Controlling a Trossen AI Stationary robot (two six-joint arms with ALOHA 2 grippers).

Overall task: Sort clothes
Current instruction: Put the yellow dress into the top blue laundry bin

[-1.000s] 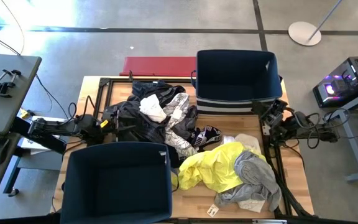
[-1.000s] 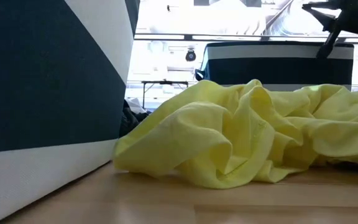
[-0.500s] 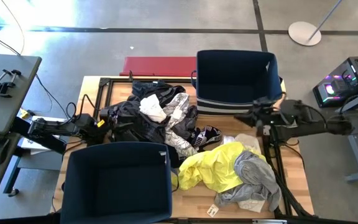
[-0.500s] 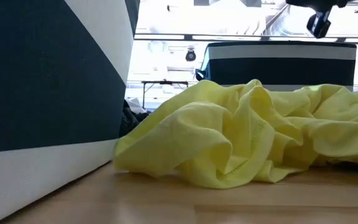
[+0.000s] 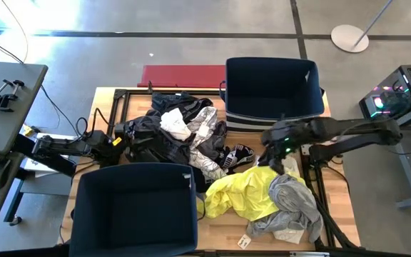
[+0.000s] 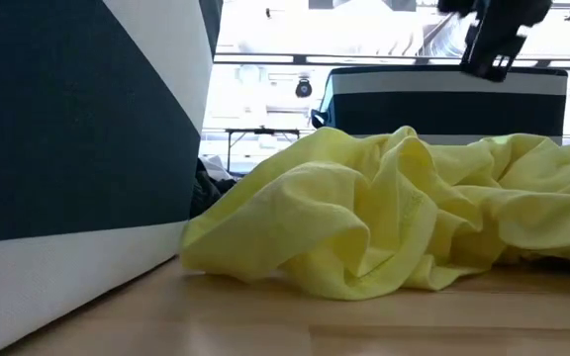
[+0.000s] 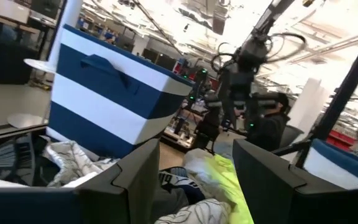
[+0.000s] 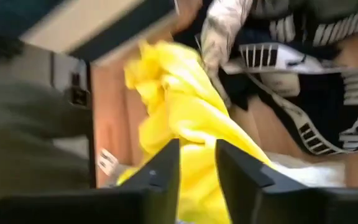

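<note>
Since a second ago the right gripper [image 5: 275,152] has been swung from the table's right edge inward, and it is now held above the near end of the clothes, with the yellow garment [image 5: 248,191] directly beneath it. Its fingers [image 8: 160,177] are seen parted by a narrow gap with nothing between them, the yellow garment lying below without contact. The left gripper [image 5: 123,139] is kept at the left side of the table, its fingers [image 7: 132,171] spread and empty, just beside the black garment [image 5: 152,135] of the central heap.

The far dark blue bin [image 5: 271,89] is seen with nothing inside; the near dark blue bin [image 5: 134,207] likewise shows only its dark interior. A white garment [image 5: 177,123] and a light patterned one [image 5: 204,135] are heaped between the bins, a dark piece with white lettering [image 5: 235,155] lies beside them, and a grey garment [image 5: 295,203] is draped over the yellow one near the right front corner. Bare wooden table [image 5: 223,232] is left along the front edge. A red board [image 5: 184,75] lies past the far edge
</note>
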